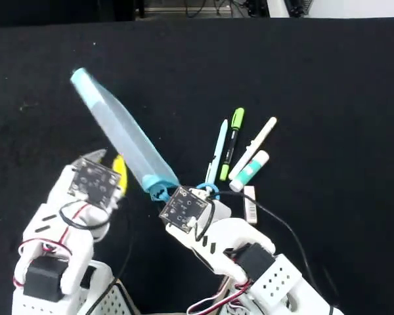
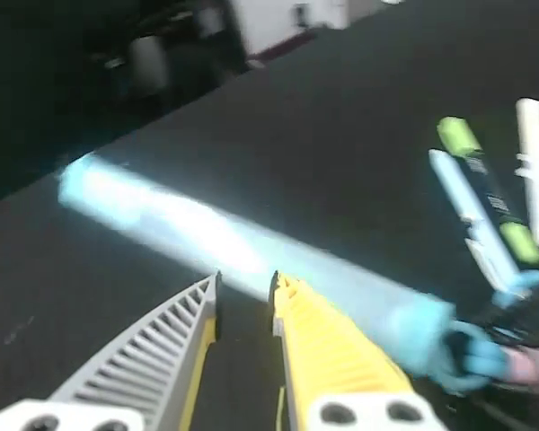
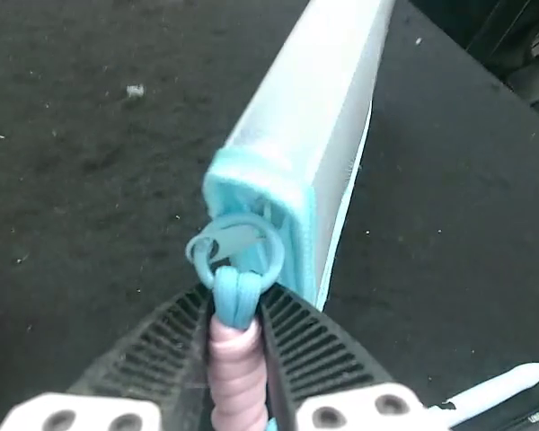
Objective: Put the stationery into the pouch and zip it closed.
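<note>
Pale blue and translucent, the pouch (image 1: 121,131) lies slantwise on the black table (image 1: 328,79). We see the right gripper (image 3: 236,305) clamped on its zip-pull cord (image 3: 235,285). The left gripper (image 2: 244,289) stands just beside the pouch, fingers parted, holding nothing. The pens (image 1: 240,147) lie near, outside it.

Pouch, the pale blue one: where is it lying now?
In the high view the pouch lies slantwise left of the pens, its near end's zipper pull held by the right gripper.
</note>
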